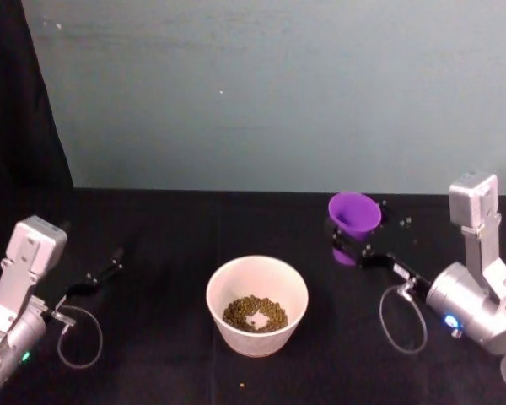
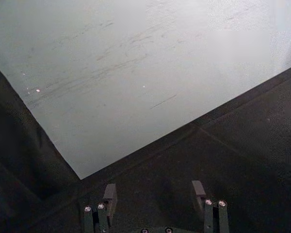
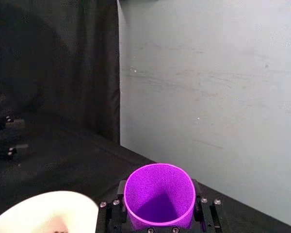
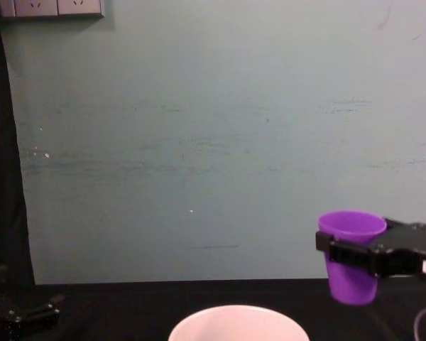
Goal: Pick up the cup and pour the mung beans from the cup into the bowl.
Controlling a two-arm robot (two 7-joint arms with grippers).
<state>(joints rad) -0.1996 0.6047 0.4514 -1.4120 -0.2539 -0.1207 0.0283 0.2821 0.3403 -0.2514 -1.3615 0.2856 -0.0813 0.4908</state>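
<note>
Nearest the robot, the bowl [image 1: 257,304] sits at the middle of the black bench [image 1: 169,228] with a layer of mung beans [image 1: 255,313] already on its bottom. At its 9 o'clock the left end effector [image 1: 110,272] is parked low, fingers apart and holding nothing. Farther back, at the bowl's 2 o'clock, the right end effector [image 1: 347,242] is clamped around the waist of the cup [image 1: 354,214], which it carries upright and clear of the bench, well apart from the bowl. The right wrist view looks into the cup and no beans show there, so the pour appears done. In my judgement the step in hand is the return: the next move calls for lowering the cup level onto the bench, then parting the fingers.
</note>
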